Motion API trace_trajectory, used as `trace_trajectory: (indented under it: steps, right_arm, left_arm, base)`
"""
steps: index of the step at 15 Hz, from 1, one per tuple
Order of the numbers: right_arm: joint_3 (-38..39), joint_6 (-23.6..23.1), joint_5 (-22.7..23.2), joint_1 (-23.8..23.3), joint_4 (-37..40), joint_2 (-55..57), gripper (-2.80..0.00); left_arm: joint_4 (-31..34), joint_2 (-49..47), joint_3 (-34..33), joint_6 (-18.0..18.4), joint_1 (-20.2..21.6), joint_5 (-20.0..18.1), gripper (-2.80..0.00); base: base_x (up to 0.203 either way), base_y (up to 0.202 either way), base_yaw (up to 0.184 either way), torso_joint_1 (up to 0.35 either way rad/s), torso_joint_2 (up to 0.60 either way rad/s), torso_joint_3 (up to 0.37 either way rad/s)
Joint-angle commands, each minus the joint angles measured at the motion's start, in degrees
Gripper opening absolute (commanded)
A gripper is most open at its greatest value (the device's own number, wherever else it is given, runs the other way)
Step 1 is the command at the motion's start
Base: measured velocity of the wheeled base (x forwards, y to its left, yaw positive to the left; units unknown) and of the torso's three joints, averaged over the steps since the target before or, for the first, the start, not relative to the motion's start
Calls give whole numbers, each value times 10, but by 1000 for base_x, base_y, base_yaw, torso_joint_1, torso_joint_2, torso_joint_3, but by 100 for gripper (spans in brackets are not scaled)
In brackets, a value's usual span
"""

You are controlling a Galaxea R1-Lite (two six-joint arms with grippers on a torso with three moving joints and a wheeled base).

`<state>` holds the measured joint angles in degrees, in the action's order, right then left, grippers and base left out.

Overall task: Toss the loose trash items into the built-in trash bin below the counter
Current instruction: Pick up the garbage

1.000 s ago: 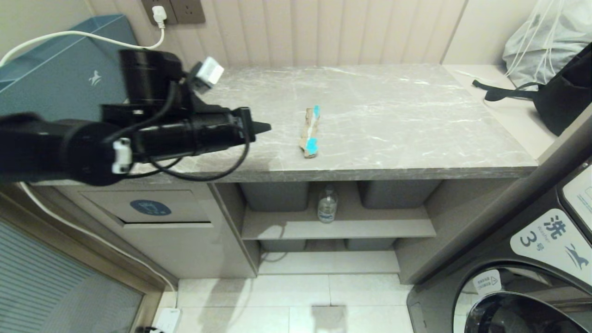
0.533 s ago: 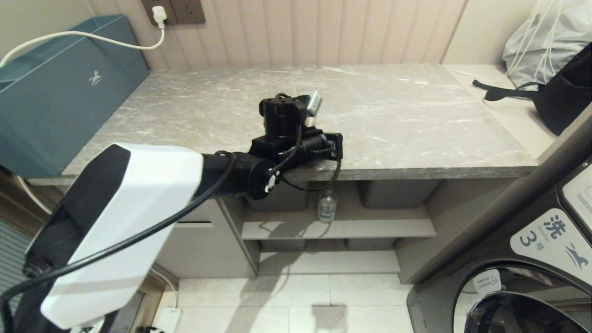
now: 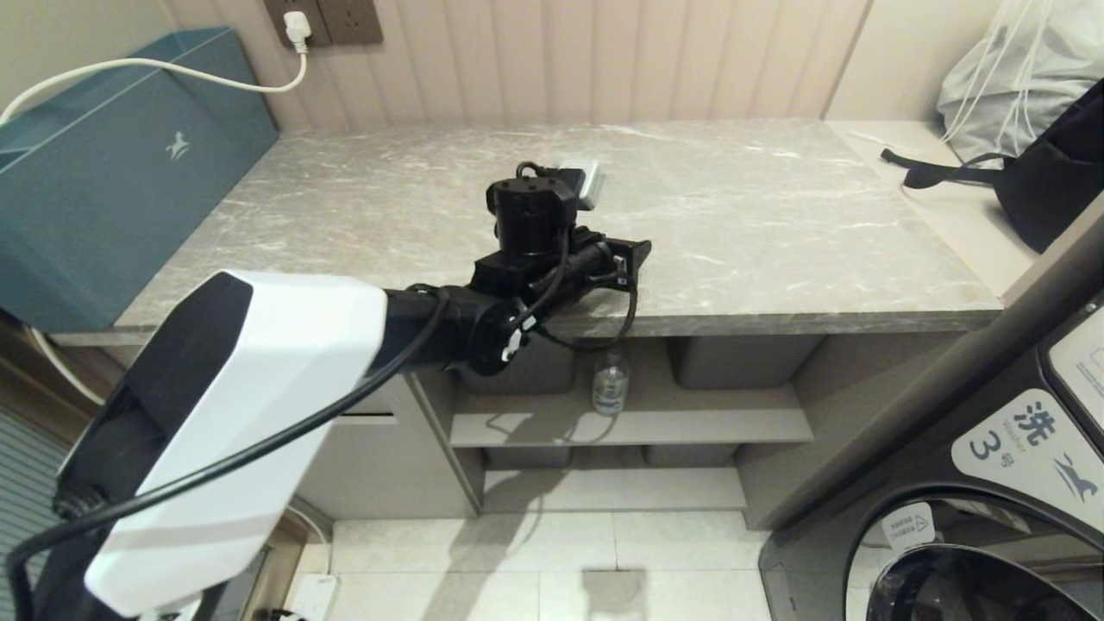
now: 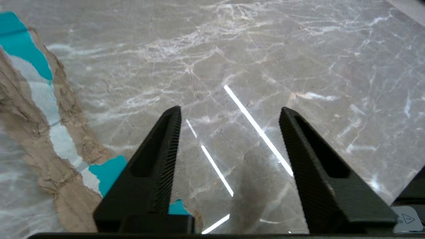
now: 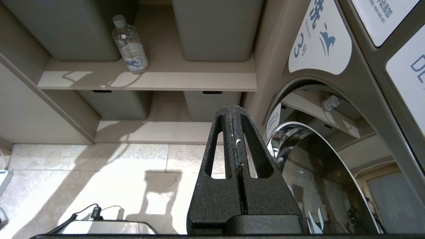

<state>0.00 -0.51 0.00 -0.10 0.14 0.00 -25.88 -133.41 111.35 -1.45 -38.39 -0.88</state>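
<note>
Having moved a little to the right in the head view, now reaching across the counter (image 3: 776,216) with the left gripper (image 3: 634,256) hanging low over the front strip of marble, near the edge. Standing with fingers (image 4: 159,172) spread apart, nothing between them but bare polished stone, as seen from the left wrist. Lying just beside one finger: the crumpled brown paper wad (image 4: 36,139), torn, with a teal and white strip running along it, its near end tucked partly behind that finger. Being hidden in the head view, that wad, behind the wrist and arm. Not yet gripping anything.

Standing upright on the upper shelf under the counter: the small clear water bottle (image 3: 610,384), also showing in the right wrist view (image 5: 130,44), between two grey tubs (image 5: 215,30). Being mostly covered by the white arm shell, the beige flap of the built-in trash bin at lower left; sticker not visible.

Hanging parked low beside the washing machine (image 3: 992,483), above the tiled floor: the right gripper (image 5: 235,114), fingers pressed together and holding nothing.
</note>
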Motion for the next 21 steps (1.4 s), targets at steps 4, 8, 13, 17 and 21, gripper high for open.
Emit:
trace_trajectory:
  steps: [4,8,13,17,21]
  right_arm:
    - [0,0,0,0,0,0,-280]
    - [0,0,0,0,0,0,-280]
    - [0,0,0,0,0,0,-280]
    - [0,0,0,0,0,0,-280]
    - [0,0,0,0,0,0,-280]
  left_arm:
    - [3,36,0,14,7,11,0]
    - [31,38,0,84,37,58,0]
    - [27,15,0,116,60,88,0]
    - [27,-1,1,115,80,67,0]
    - [30,-12,2,116,82,29,0]
  base:
    - [0,0,0,0,0,0]
    - [0,0,0,0,0,0]
    - [0,0,0,0,0,0]
    - [0,0,0,0,0,0]
    - [0,0,0,0,0,0]
